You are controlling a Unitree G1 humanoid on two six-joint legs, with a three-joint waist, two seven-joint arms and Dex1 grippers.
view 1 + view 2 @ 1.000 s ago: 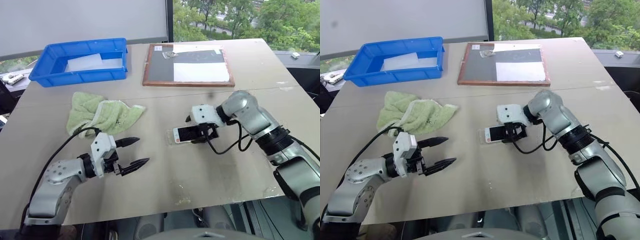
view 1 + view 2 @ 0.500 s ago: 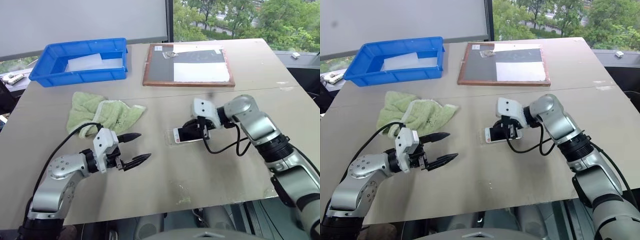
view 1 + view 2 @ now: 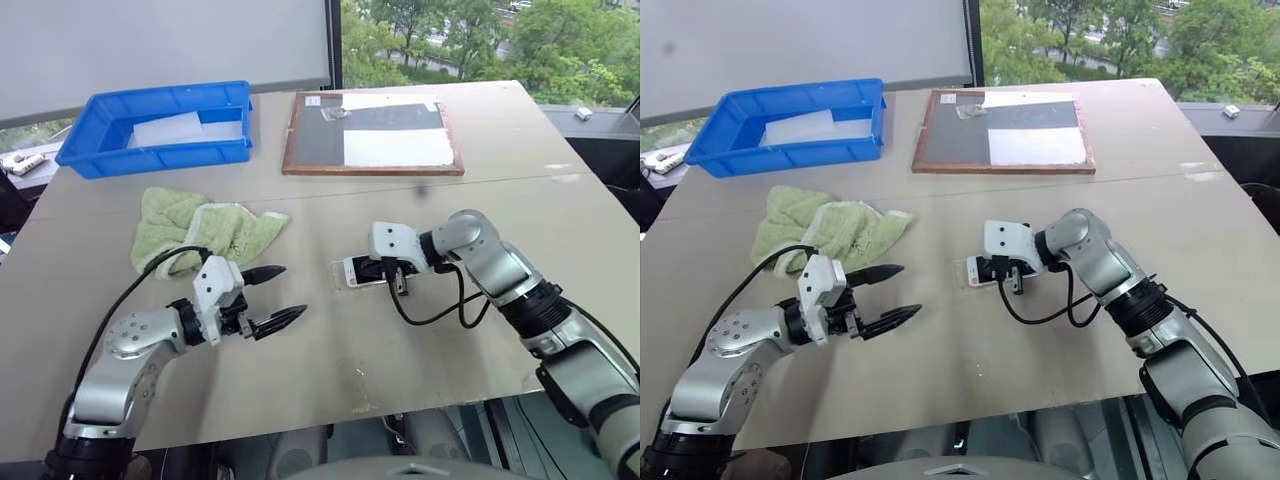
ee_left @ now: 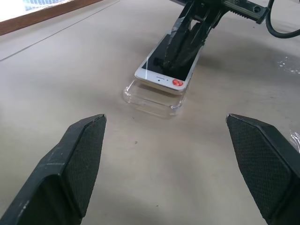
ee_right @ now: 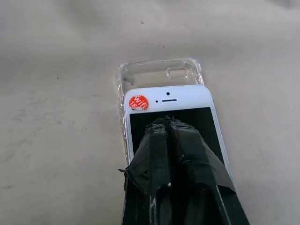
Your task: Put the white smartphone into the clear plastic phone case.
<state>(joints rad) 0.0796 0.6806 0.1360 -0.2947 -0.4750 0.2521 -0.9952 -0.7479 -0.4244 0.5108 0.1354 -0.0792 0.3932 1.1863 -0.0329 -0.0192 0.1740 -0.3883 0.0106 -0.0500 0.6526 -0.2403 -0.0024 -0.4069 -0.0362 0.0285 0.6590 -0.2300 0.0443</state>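
The phone [image 5: 173, 126] lies screen up on top of the case [image 5: 159, 75], directly under the right claw [image 5: 169, 123], whose two taped fingers are clenched together with nothing between them and rest their joined tips on the black screen. The phone is not seated: it sits shifted back along the case, so the case's camera-hole end juts out bare beyond the claw's tips, and in the left wrist view the phone's near end rides above the case rim. Pressing with closed fingers looks like a way to push or slide the phone forward and down into the shell rather than to lift it, so the seating step appears under way and unfinished. An orange sticker [image 5: 136, 102] marks the phone's top corner just ahead of the tips. The left claw [image 3: 274, 297] hangs well apart from the phone, fingers spread wide and holding nothing, aimed toward the case as if ready to steady it. Beyond that claw lies a green towel [image 3: 205, 228]; farther off on the bench [image 3: 350, 360] sit a blue bin [image 3: 150, 125] and a framed board [image 3: 372, 130]. The right fingers cover the phone's lower half, so the home button end and how the case's far rim meets it cannot be made out; the case edges are hard to trace in the head views.
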